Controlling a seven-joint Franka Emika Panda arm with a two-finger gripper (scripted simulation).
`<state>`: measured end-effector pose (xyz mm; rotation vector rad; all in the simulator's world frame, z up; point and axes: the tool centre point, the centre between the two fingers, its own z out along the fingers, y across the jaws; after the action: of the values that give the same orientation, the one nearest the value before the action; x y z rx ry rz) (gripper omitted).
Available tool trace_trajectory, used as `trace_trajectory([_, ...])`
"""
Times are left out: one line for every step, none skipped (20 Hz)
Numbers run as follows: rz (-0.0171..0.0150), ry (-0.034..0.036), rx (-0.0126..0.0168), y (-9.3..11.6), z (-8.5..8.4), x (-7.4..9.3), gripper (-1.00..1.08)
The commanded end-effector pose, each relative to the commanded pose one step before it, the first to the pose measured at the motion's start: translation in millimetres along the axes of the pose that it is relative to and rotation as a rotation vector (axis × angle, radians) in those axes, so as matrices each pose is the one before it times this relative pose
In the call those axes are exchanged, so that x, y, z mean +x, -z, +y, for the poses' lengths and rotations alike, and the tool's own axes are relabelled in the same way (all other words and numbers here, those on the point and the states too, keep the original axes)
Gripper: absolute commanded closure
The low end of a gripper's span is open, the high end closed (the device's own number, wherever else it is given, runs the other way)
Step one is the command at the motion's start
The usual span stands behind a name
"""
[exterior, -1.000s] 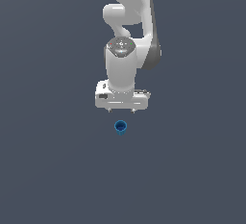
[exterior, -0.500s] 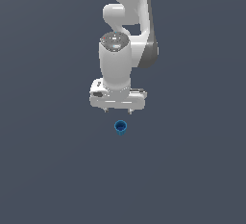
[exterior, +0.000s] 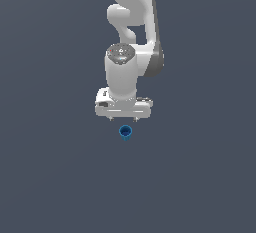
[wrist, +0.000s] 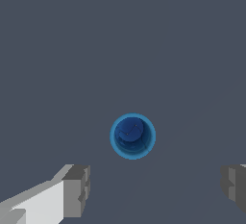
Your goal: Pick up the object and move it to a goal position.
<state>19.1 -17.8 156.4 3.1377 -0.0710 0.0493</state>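
Observation:
The object is a tiny blue cup-like cylinder (exterior: 125,132) with a dark hollow centre, standing upright on the grey floor. In the exterior view it lies just below the white gripper (exterior: 123,118), a little toward the exterior view's right of its middle. The gripper is open and empty, its two short fingertips pointing down. In the wrist view the cup (wrist: 132,136) shows from above, ahead of the gap between the two grey fingers (wrist: 77,191), which stand far apart. The gripper (wrist: 156,189) does not touch the cup.
The white arm (exterior: 132,22) rises behind the gripper toward the top of the exterior view. A plain dark grey floor (exterior: 50,177) surrounds everything.
The gripper has shifted toward the exterior view's left and turned slightly at the wrist. The blue cup has not moved.

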Motion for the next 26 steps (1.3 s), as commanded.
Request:
trace_trajectory([-0.00777,0.01653,-0.00045,-14.68,-1.54,0.77,-0.92])
trace_trajectory([-0.00329,0.00809,0.00003,-7.05,-0.74,0.48,-0.92])
trace_trajectory([-0.00325,0.00802,0.00018,-7.03,-0.75,0.42,-0.92])
trace_trajectory([-0.00296,0.00729,0.00029,-6.44,-0.69,0.33,-0.92])
trace_trajectory([-0.00269,0.00661,0.00037,-5.85,-0.65,0.26,-0.92])
trace_trajectory([-0.00240,0.00588,0.00041,-5.24,-0.58,0.19,-0.92])
trace_trajectory([-0.00211,0.00518,0.00043,-4.63,-0.52,0.15,-0.92])
trace_trajectory([-0.00183,0.00451,0.00042,-4.03,-0.47,0.11,-0.92])
trace_trajectory([-0.00153,0.00377,0.00039,-3.40,-0.38,0.08,-0.92])
trace_trajectory([-0.00124,0.00305,0.00034,-2.78,-0.30,0.05,-0.92])
trace_trajectory([-0.00096,0.00238,0.00028,-2.17,-0.24,0.04,-0.92])
trace_trajectory([-0.00068,0.00168,0.00021,-1.54,-0.16,0.02,-0.92])
trace_trajectory([-0.00036,0.00090,0.00011,-0.90,-0.03,0.01,-0.92])
trace_trajectory([-0.00026,0.00064,0.00008,-0.39,-0.22,0.02,-0.92])
trace_trajectory([-0.00056,-0.00221,-0.00019,1.19,0.23,-0.48,-0.92])
trace_trajectory([0.00000,0.00000,0.00000,-0.40,0.01,-0.01,-0.92])
trace_trajectory([0.00000,0.00000,0.00000,-1.21,0.03,-0.02,-0.92])
trace_trajectory([0.00000,0.00000,0.00000,-2.01,0.04,-0.03,-0.92])
trace_trajectory([0.00000,0.00000,0.00000,-2.80,0.06,-0.05,-0.92])
trace_trajectory([0.00000,0.00000,0.00000,-3.59,0.08,-0.08,-0.92])
trace_trajectory([0.00018,0.00066,0.00007,-4.25,-0.32,-0.10,-0.92])
trace_trajectory([0.00000,0.00000,0.00000,-5.12,0.11,-0.14,-0.92])
trace_trajectory([0.00000,0.00000,0.00000,-5.85,0.12,-0.18,-0.92])
trace_trajectory([0.00018,0.00066,0.00007,-6.00,-0.29,-0.18,-0.92])
trace_trajectory([0.00000,0.00000,0.00000,-5.33,0.12,-0.14,-0.92])
trace_trajectory([0.00000,0.00000,0.00000,-4.51,0.10,-0.06,-0.92])
